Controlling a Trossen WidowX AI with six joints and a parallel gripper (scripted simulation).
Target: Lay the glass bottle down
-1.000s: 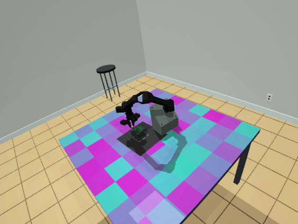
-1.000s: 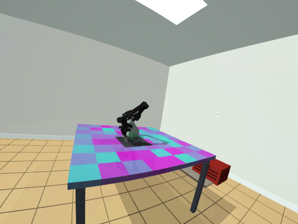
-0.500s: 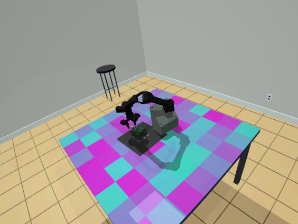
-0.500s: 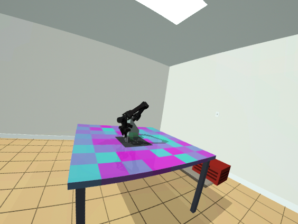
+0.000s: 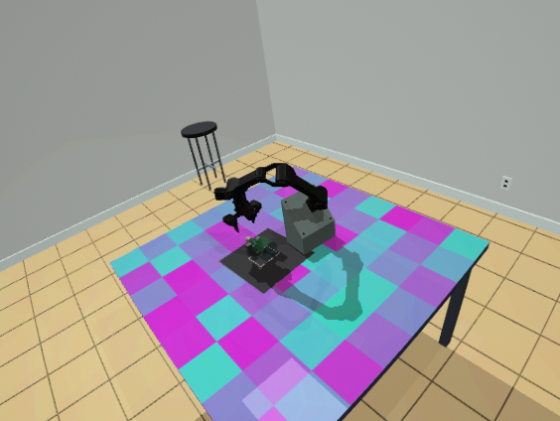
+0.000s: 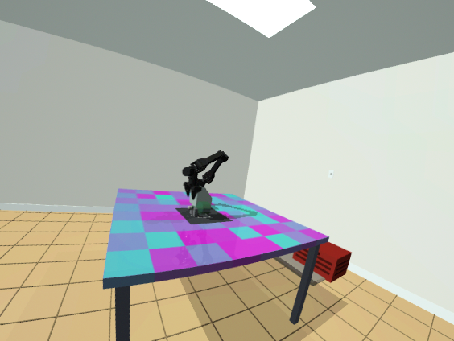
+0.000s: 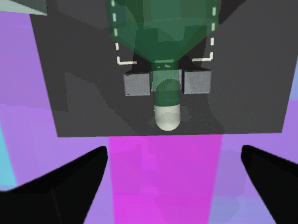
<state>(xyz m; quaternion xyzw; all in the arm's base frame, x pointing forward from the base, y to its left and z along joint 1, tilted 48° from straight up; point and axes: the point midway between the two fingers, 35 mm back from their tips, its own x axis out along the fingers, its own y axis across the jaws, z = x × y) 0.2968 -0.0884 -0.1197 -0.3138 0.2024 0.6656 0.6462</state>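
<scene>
- A large square table with a checkered top of magenta, turquoise and violet fills the lower middle of the top view and stands left of centre in the lower half of the exterior view.
- A black six-joint robot arm arches above the table, near the centre of both room views.
- A tall round stool with a dark seat and thin metal legs stands on the tiled floor, left of centre in the upper half of the top view.
- A red slatted box shows at the lower right of the exterior view, partly behind the table.
- A grey angular pedestal carries the arm, right beside the mat.
- A flat dark-grey square mat lies on the table.
- The black two-fingered gripper is spread wide, with nothing between its fingers; they stand at the lower left and lower right of the wrist view, apart from the bottle.
- The green glass bottle with a whitish cap lies on its side, its body at the top centre of the wrist view.
- The white dashed outline flanks the body there; its far end is out of that frame.
- The small grey U-shaped rest has the neck between its two blocks, upper centre of the wrist view.
</scene>
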